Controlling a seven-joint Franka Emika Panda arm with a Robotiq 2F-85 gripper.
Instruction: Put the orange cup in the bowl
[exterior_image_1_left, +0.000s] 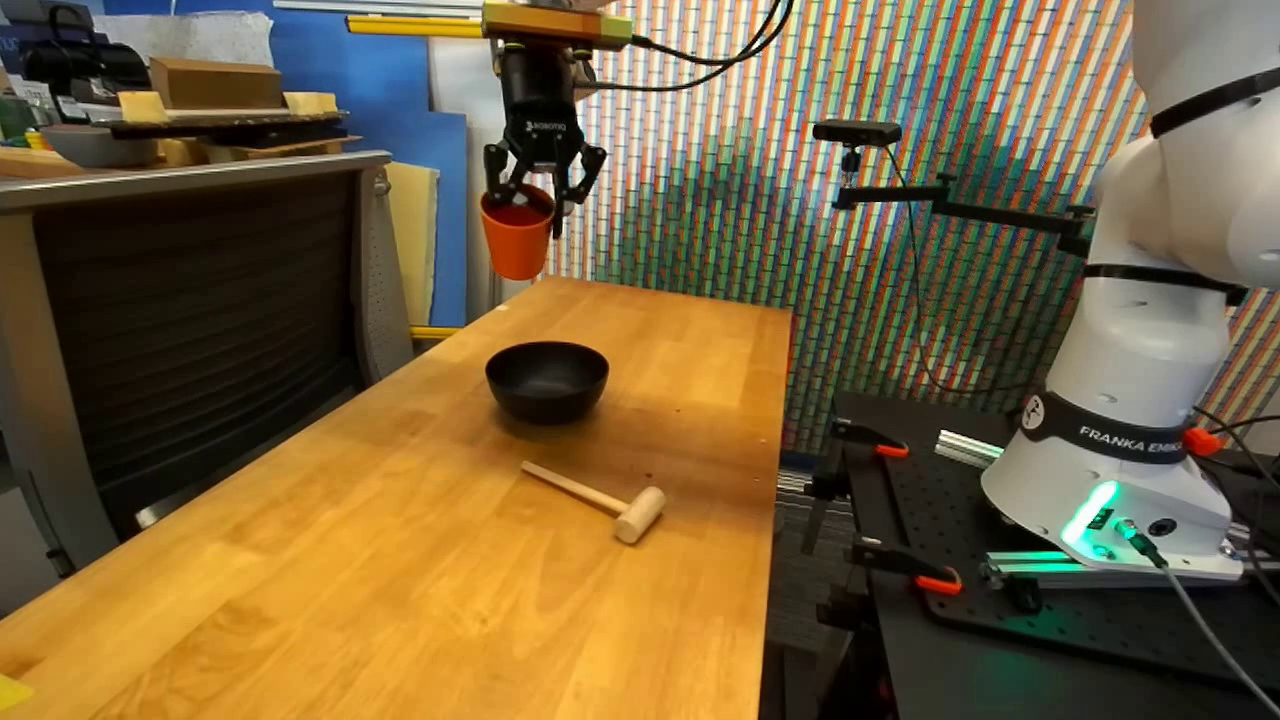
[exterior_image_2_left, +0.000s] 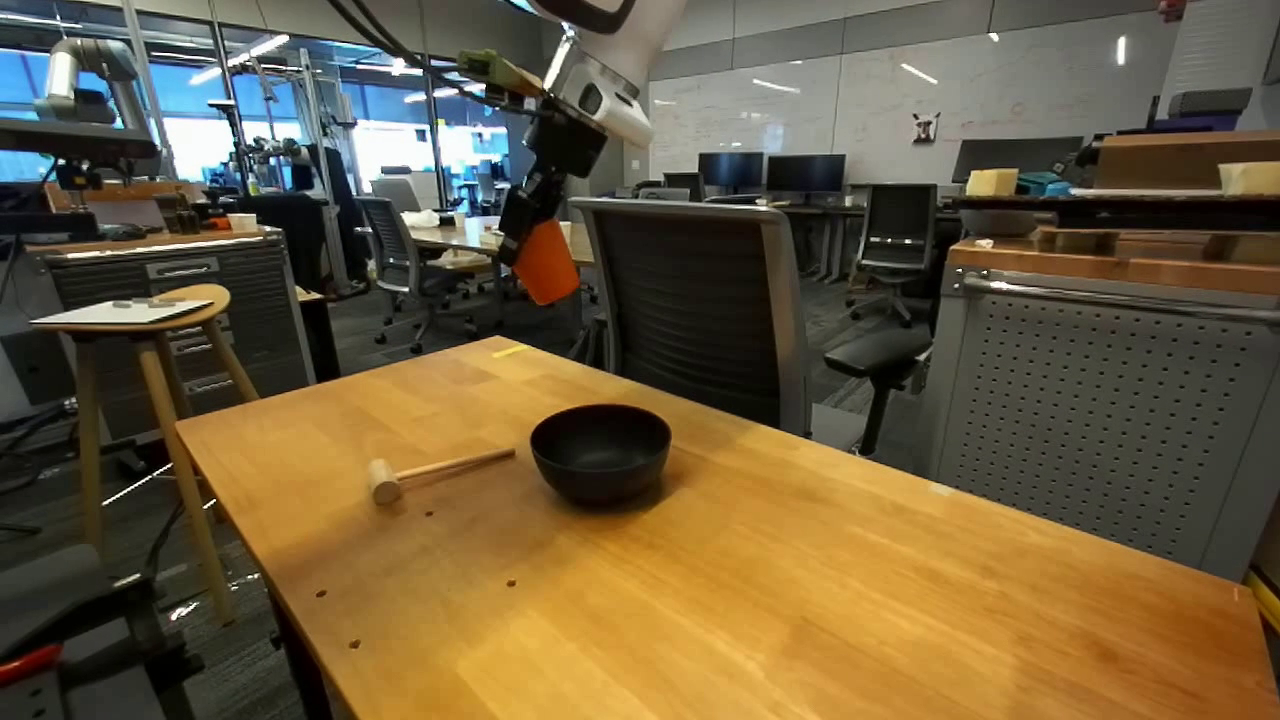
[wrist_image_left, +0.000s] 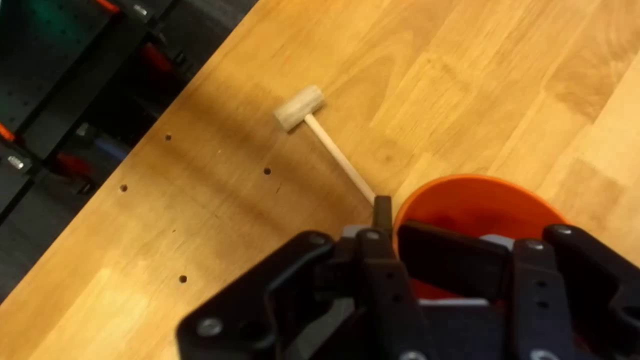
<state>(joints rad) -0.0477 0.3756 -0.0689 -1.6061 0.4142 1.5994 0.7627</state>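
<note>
1. Gripper (exterior_image_1_left: 545, 212) pinching the orange cup (exterior_image_1_left: 516, 247) by its wall
2. Cup tilted in mid-air – higher than the bowl (exterior_image_1_left: 547, 385)
3. Bowl upright on the table (exterior_image_1_left: 400, 560) – wooden mallet (exterior_image_1_left: 602, 502) lying near it

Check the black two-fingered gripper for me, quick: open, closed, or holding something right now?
Black two-fingered gripper: closed on the wall of the tapered orange plastic cup, one finger inside, the other outside.

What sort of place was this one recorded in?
Most likely a robotics lab with some office space: a Franka arm is mounted beside the table, with computer monitors and a large whiteboard in the background.
</note>
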